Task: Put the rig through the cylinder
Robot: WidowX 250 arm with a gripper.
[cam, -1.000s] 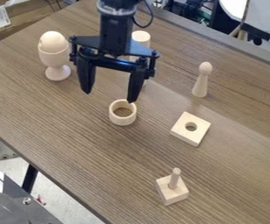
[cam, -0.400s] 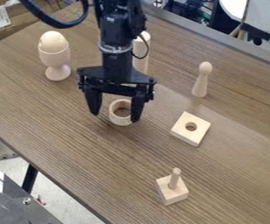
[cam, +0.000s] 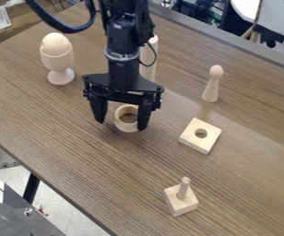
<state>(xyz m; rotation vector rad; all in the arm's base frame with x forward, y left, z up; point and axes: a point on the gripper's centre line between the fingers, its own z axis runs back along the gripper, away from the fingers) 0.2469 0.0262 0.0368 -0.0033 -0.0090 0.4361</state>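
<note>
from the camera view, i'd say i'm at the pre-grasp stage. my jaws are apart, one on each side of the wooden ring (cam: 125, 128); can't tell if either one touches it. it's sitting on the worktop (cam: 64, 129), so grabbing, lifting and threading are all left. i'm guessing the cylinder is that tall pale one standing behind my gripper. ring's pale, short and thick-walled, lying flat with its round hole facing up.
</note>
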